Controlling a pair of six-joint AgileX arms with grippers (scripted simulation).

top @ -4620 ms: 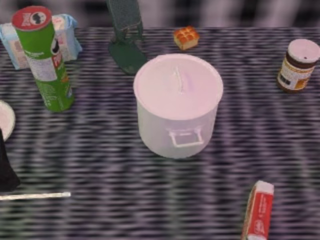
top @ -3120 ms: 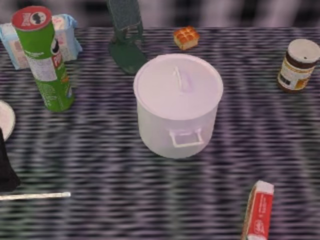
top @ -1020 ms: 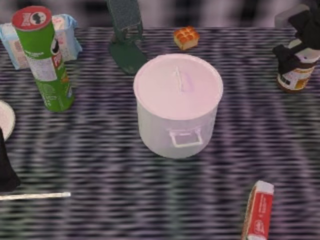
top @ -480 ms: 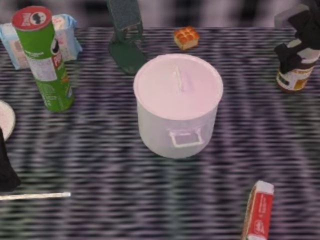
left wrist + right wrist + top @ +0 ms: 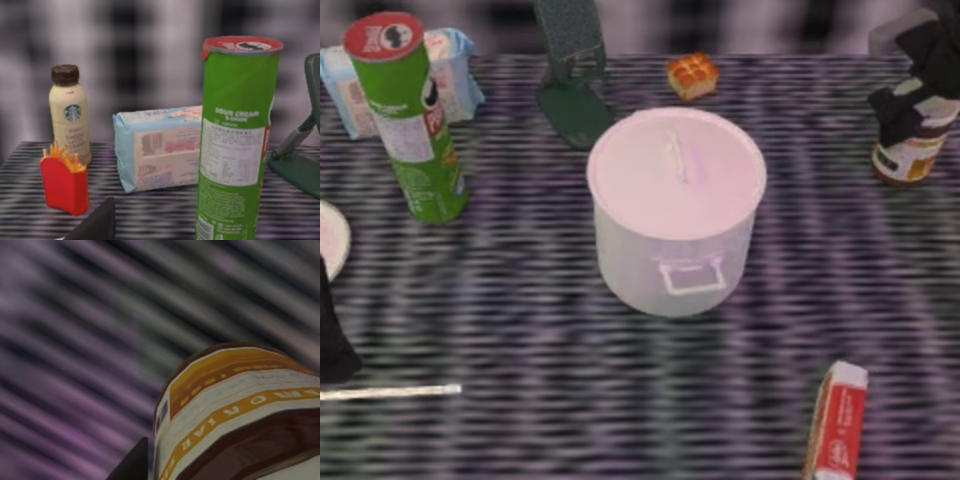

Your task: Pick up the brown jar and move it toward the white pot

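My left gripper sits parked at the table's left edge; whether its fingers are released or clenched I cannot tell. The white pot stands at the table's centre. The brown jar stands near the table's far right corner, well apart from the pot. My right gripper is set over the jar's lid end, fingers clenched on the jar. To do this step well, I judge the grip must hold firm, the lift go straight up, and the jar stay upright while travelling left, stopping short of the pot's wall.
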